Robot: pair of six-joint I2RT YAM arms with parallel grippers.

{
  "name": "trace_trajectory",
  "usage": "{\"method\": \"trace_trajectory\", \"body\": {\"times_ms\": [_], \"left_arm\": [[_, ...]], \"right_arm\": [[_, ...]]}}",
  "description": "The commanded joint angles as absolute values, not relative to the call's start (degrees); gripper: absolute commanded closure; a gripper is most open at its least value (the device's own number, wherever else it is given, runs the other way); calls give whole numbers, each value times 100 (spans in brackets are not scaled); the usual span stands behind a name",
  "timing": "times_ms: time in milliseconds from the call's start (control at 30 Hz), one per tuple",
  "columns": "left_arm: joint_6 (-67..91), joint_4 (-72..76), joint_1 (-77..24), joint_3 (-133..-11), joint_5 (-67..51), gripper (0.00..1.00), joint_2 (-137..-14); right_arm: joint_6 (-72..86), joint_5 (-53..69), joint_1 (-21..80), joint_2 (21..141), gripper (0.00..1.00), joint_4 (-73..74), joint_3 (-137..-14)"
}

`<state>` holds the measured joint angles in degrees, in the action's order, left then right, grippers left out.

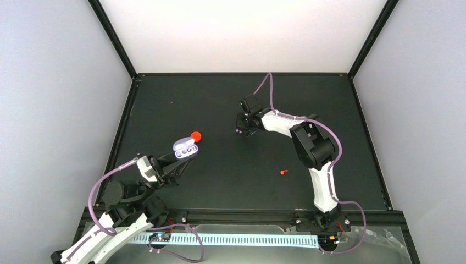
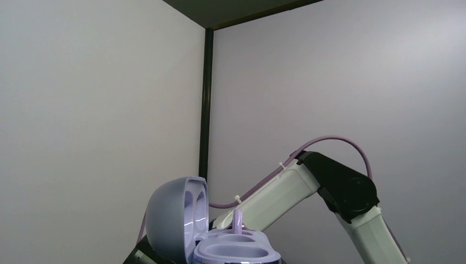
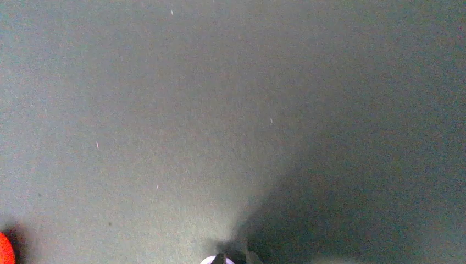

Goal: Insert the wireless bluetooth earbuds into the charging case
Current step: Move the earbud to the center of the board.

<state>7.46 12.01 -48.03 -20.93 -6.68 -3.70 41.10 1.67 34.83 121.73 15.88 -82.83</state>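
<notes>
Charging case [image 2: 231,250], open and clamped in the left gripper [image 1: 181,158], holds one earbud [image 2: 238,220]. Can't tell whether the right gripper [image 1: 240,131] is closed. One bud to go.

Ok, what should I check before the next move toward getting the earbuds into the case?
1. Lid of the charging case open: ok.
2. The left gripper shut on the case: ok.
3. The near well free: ok, looks empty.
4. The earbud in the far well fully seated: cannot tell, stem sticks up.
5. The right gripper holding a bud: cannot tell, only a pale thing at its tips.
</notes>
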Motion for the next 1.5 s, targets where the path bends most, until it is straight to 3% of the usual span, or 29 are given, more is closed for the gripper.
{"method": "trace_trajectory", "body": {"times_ms": [0,300,533,700,767,933,1033,1467], "left_arm": [[748,1254,-4816,-2127,-742,99,-281],[858,1257,-4821,-2099,-843,98,-289],[1012,1369,-4818,-1991,-907,98,-343],[1063,1317,-4819,-1986,-882,98,-326],[1063,1297,-4817,-1995,-857,98,-310],[1035,1263,-4817,-2013,-767,98,-269],[1060,1249,-4817,-2013,-754,98,-264],[1030,1220,-4816,-2021,-723,98,-221]], "right_arm": [[3971,104,3593,11831,93,1950,-7919],[3464,-320,3603,10439,99,1819,-6527],[3543,258,3603,9512,99,1063,-4992],[3501,170,3611,9086,99,958,-4710],[3398,71,3635,8978,93,1057,-4831],[3279,-77,3639,9181,65,1353,-5434],[3405,-100,3637,9522,57,1612,-5893],[5028,-178,3550,10342,54,1971,-6721]]}}
